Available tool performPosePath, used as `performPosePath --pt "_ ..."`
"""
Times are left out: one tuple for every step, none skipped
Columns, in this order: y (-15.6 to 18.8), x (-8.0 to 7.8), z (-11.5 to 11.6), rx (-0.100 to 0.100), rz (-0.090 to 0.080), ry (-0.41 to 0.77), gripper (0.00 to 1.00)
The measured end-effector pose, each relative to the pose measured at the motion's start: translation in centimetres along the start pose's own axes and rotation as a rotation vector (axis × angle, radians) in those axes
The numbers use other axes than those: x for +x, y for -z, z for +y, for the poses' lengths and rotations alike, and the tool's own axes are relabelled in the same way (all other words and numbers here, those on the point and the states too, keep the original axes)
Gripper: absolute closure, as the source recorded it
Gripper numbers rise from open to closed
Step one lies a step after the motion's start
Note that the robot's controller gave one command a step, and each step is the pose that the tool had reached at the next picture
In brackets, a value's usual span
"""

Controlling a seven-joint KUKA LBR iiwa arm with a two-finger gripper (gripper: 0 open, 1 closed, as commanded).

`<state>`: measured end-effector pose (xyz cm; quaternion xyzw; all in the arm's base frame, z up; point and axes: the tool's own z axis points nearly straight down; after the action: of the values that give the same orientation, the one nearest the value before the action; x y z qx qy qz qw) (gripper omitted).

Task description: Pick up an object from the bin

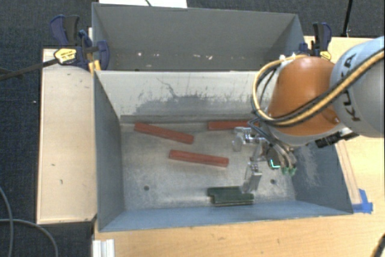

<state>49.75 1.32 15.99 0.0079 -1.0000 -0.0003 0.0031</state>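
Hovering low, lower centre-right of frame, the gripper [252,183] is just beside the right end of a dark green flat block [230,196] on the bin [108,147] floor. Open or shut: can't tell; nothing seen held. Prob. approach step. Next: centre over block, then close.

Grey bin [150,180], scuffed floor. Three red-brown bars on it: left bar [163,132], middle bar [198,158], back bar [227,125] by rear wall. Dark block [230,196] against front wall.

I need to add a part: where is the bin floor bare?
Bare: the floor between the left wall and the nearest brown bar, and the front-left corner beside the dark green block. Crowded: the right, where the gripper hangs by that block.
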Motion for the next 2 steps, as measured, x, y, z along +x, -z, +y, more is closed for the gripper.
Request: performPosePath --pt "0.4 -0.2 0.0 0.000 -0.008 -0.001 0.00" --pt "-6.6 -4.4 4.9 -0.001 -0.016 -0.041 0.00"
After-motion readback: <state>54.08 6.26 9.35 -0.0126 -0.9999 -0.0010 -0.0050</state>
